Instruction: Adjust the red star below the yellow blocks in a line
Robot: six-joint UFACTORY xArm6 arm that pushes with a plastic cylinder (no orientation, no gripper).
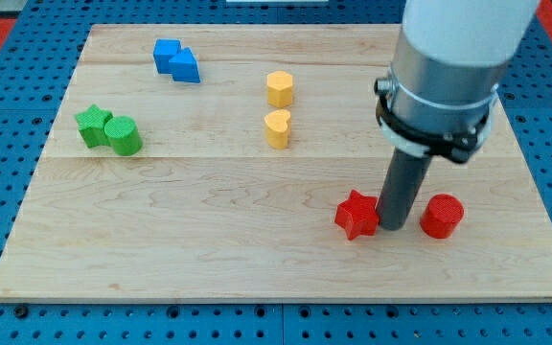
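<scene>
The arm ends in a plain dark rod, so there are no fingers to be spread, pressed together or pinching anything; my tip (pixel 392 227) stands on the pale wooden counter (pixel 209 240), just to the view's right of the small red star-shaped block (pixel 356 214) and seemingly touching it; a red cylinder block (pixel 441 216) sits a little further to the view's right of the star, with the rod between the two.

Taking the star as the landmark, the yellow hexagonal block (pixel 279 88) and the yellow heart-shaped block (pixel 277 128) lie up and to the view's left of it, stacked in a near-vertical column; the star is already lower than both but off to the view's right of their line.

To do this well, I would judge the push should run toward the view's left, kept centred on the star so it does not spin off the rod; it should stop once the star sits straight beneath the heart, leaving a gap like the one between the yellows; a late stop would overshoot the column.

Far to the view's left of the star are a green star-shaped block (pixel 92 125) touching a green cylinder block (pixel 123 135), and two blue blocks (pixel 176 60) together near the top.

No brand, label or writing can be read anywhere.
</scene>
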